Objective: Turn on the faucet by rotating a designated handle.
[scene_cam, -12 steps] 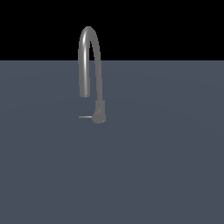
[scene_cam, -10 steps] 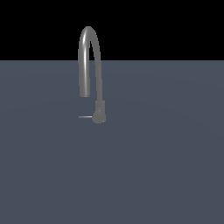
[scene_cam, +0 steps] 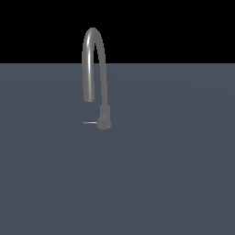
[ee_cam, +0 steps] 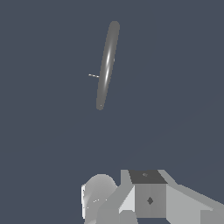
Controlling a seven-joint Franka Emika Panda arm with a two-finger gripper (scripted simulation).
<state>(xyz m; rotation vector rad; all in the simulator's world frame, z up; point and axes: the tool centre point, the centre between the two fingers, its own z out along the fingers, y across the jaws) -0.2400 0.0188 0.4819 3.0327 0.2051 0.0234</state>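
Note:
The faucet [scene_cam: 88,73] is a tall grey gooseneck tube rising from a short thicker base [scene_cam: 104,120] on the dark floor. The handle [scene_cam: 89,122], a thin straight rod, juts from that base toward the exterior view's left. No arm shows in the exterior view. The wrist view looks down on the faucet [ee_cam: 107,61] from well above and away, its arch foreshortened to a narrow bar, with the handle [ee_cam: 93,75] poking out beside it. Blocky white and grey parts of my own hand [ee_cam: 148,199] fill that view's edge. Its fingers cannot be made out clearly.
A flat dark blue-grey floor [scene_cam: 174,174] spreads around the faucet, with a black background [scene_cam: 183,27] behind it. No other object shows.

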